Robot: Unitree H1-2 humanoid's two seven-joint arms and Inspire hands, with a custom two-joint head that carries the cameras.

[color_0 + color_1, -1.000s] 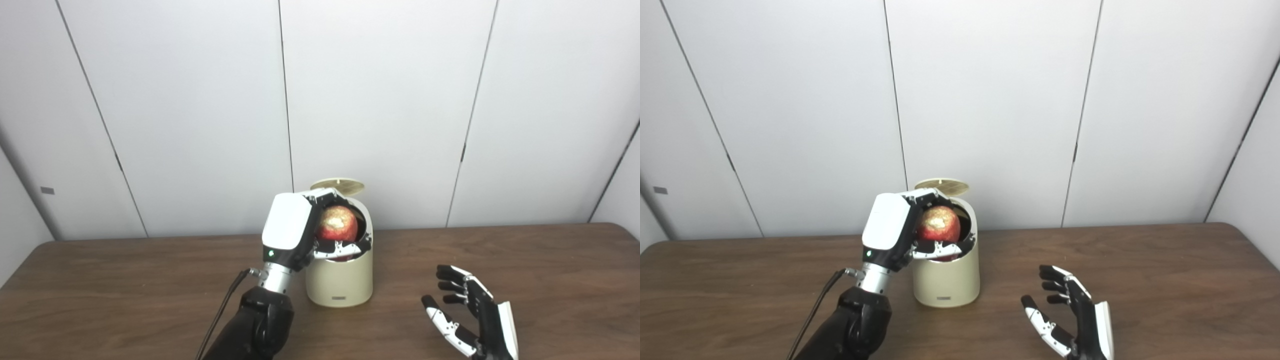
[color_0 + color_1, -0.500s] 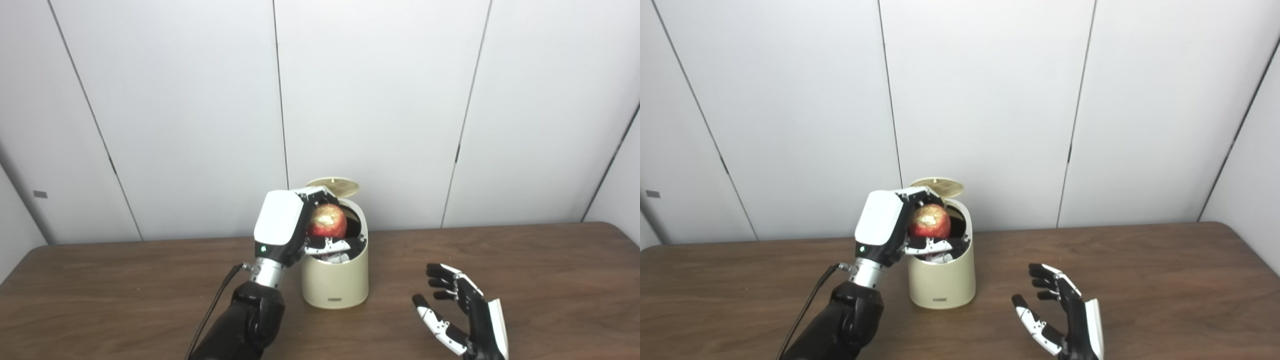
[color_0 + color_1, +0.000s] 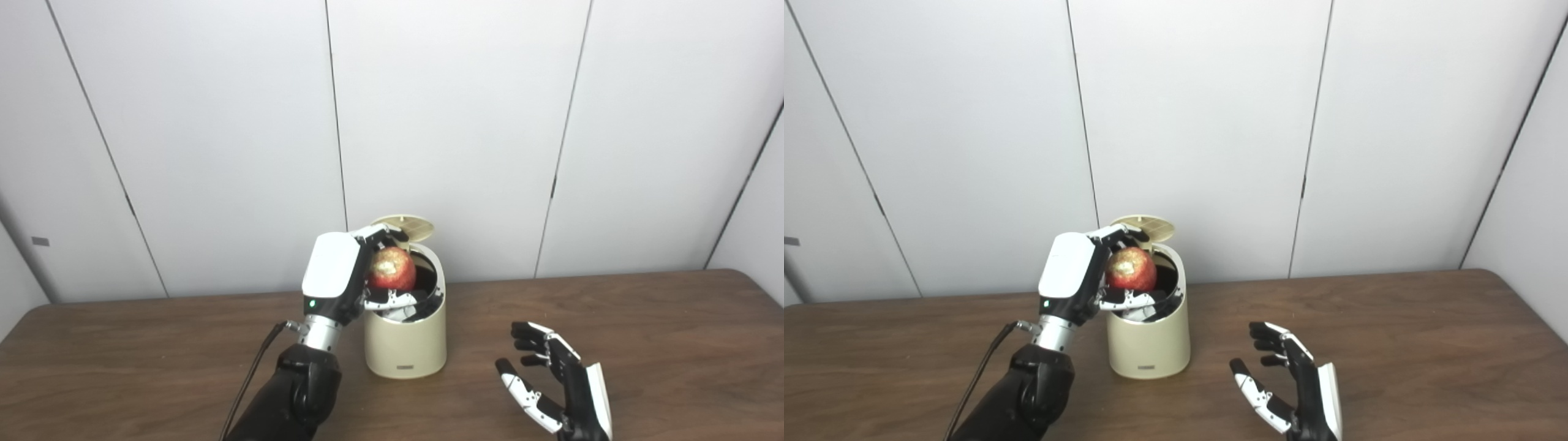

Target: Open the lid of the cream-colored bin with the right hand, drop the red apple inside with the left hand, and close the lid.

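— Apple [image 3: 392,268] first: is it in yet?
— No. The left hand [image 3: 343,277] grips it, fingers wrapped round, right over the mouth of the cream-colored bin [image 3: 405,334], so I'd guess letting go drops it straight in.
— And the lid [image 3: 404,223]?
— Tipped up at the bin's twelve o'clock, clear of the opening.
— The right hand [image 3: 560,383]?
— Holding nothing, fingers spread, low over the table [image 3: 661,343] at the bin's four o'clock, probably waiting to close the lid.
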